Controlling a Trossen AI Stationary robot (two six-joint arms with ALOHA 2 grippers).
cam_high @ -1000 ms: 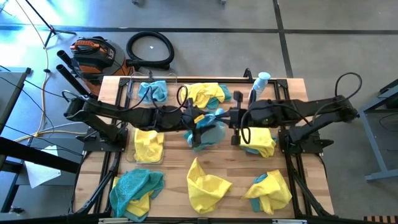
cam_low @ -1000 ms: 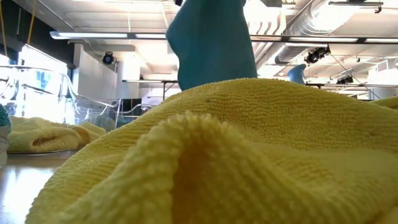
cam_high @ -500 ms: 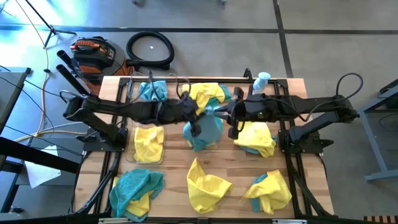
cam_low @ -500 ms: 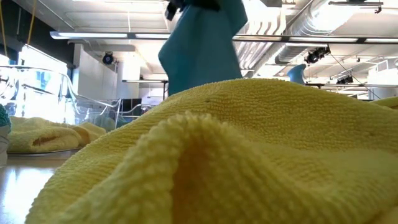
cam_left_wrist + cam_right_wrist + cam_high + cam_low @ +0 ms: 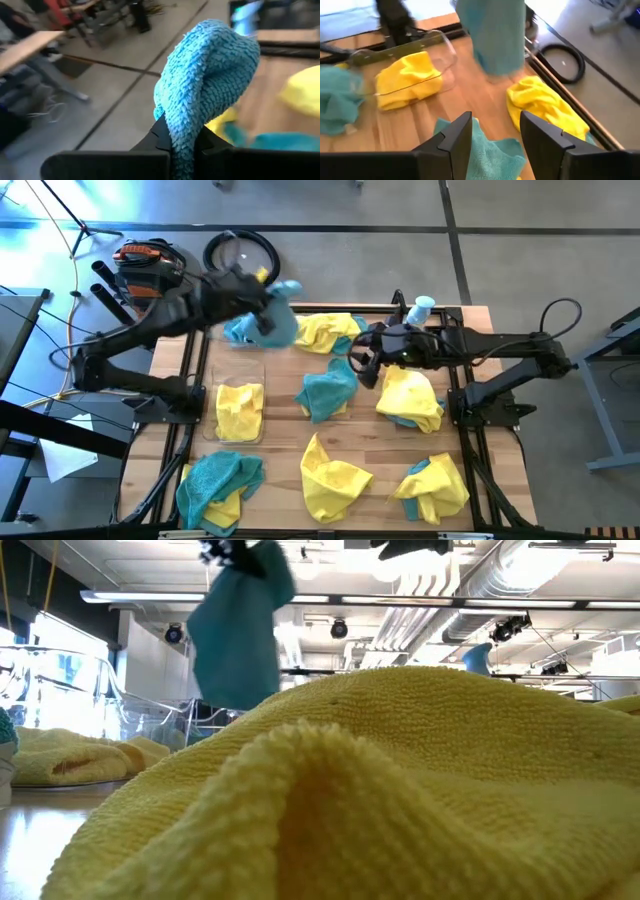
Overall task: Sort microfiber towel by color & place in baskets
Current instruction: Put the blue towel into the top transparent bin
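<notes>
Teal towel (image 5: 280,323) is hanging from the left gripper (image 5: 262,308), lifted off the table (image 5: 380,450) over its far-left corner, right above the far basket (image 5: 243,328) that is holding another teal cloth (image 5: 240,330). Left arm is reaching up and across from the left side, jaws clamped tight on a bunched fold — in the left wrist view the fuzzy cloth (image 5: 205,95) is bulging out between the fingers (image 5: 160,135). In the low view it is dangling as one long teal drape (image 5: 238,630).

Near basket (image 5: 240,412) is sitting closer on the left, holding a yellow towel (image 5: 240,408).

Right gripper (image 5: 362,365) is stretching in level from the right to mid-table, fingers (image 5: 455,137) spread and holding nothing — hovering over a loose teal towel (image 5: 328,392) lying crumpled on the wood. A yellow towel (image 5: 410,398) is lying under the right arm.
</notes>
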